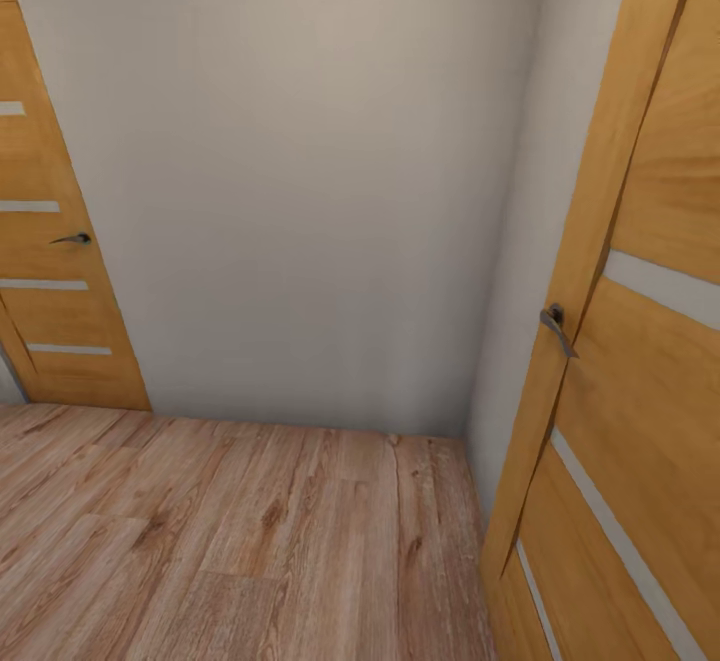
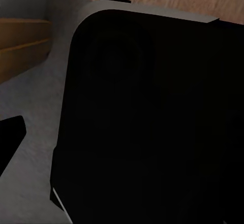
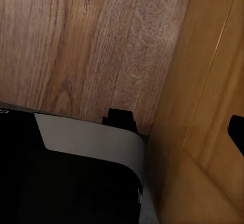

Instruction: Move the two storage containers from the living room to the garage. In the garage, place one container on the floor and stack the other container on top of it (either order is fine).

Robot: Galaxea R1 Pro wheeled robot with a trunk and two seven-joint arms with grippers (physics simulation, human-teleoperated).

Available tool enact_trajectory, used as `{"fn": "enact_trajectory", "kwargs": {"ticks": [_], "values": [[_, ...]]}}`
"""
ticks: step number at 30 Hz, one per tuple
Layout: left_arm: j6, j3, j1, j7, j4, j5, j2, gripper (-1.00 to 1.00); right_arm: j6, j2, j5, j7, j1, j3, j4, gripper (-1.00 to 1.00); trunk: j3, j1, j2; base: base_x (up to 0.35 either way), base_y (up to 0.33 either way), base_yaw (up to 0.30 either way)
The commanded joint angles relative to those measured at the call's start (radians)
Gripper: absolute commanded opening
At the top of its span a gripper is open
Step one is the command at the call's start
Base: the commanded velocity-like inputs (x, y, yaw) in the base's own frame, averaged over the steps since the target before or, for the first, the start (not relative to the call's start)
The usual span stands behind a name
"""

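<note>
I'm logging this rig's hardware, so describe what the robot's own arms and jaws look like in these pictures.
Little can be made out. What looks like part of the left gripper is a plain matte black wedge, and the right gripper a similar black tab at the picture's edge. Below both sits a black robot housing with rounded corners and a pale grey rim. No cables or markings are legible.

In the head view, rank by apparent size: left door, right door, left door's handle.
1. Right door, though nearness to the camera inflates it.
2. Left door.
3. Left door's handle, smallest.
</note>
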Motion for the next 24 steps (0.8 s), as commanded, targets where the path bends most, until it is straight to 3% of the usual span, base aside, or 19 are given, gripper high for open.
{"fn": "enact_trajectory", "kwargs": {"ticks": [1, 8, 24], "values": [[-0.002, 0.0, 0.0, 0.001, -0.001, 0.006, 0.0, 1.0, -0.007, 0.001, -0.01, -0.002, -0.001, 0.008, 0.003, 1.0, -0.001, 0.0, -0.001, 0.0, -0.002, 0.112], [-0.002, 0.0, 0.0, 0.001, -0.001, 0.006, 0.0, 1.0, -0.011, 0.0, -0.01, -0.002, -0.001, 0.008, 0.003, 1.0, -0.001, 0.0, -0.001, 0.0, -0.001, 0.134], [-0.002, 0.0, 0.0, 0.001, -0.001, 0.006, -0.002, 1.0, -0.008, 0.0, -0.007, -0.001, -0.001, 0.011, 0.003, 1.0, -0.001, 0.0, -0.001, 0.0, 0.0, 0.007]]}}
